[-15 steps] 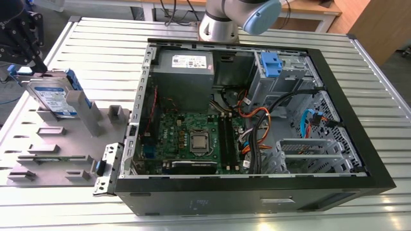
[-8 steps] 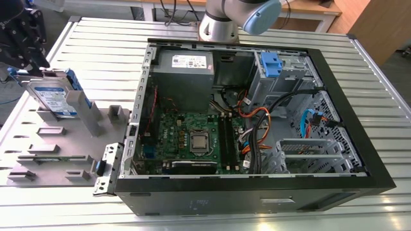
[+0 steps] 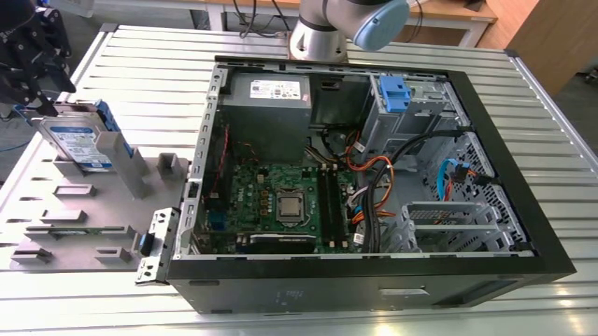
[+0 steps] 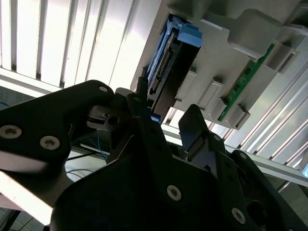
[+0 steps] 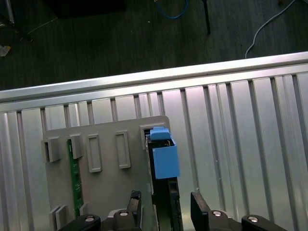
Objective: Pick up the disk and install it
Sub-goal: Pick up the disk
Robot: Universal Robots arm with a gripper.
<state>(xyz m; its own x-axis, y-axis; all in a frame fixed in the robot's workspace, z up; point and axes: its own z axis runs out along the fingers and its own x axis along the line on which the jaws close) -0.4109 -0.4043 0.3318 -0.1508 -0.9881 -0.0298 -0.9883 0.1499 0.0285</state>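
Note:
The disk [image 3: 82, 143] stands on edge in a slot of the grey holder tray [image 3: 84, 231] at the exterior view's left, its white-and-blue label facing out and its blue bracket [image 5: 163, 156] along the edges. My black gripper [image 3: 42, 103] hangs at the disk's upper end. In the first wrist view the gripper [image 5: 166, 209] is open, one finger [image 5: 134, 204] on each side of the disk's narrow edge with a gap at both sides. The second wrist view shows the gripper [image 4: 166, 115] straddling the disk [image 4: 166, 62] the same way.
An open computer case [image 3: 374, 175] lies on the slatted metal table [image 3: 150, 63], with motherboard, cables and a blue drive caddy [image 3: 394, 94] in its bay. A green memory stick [image 5: 73, 178] sits in the holder tray. The arm's base [image 3: 323, 31] stands behind the case.

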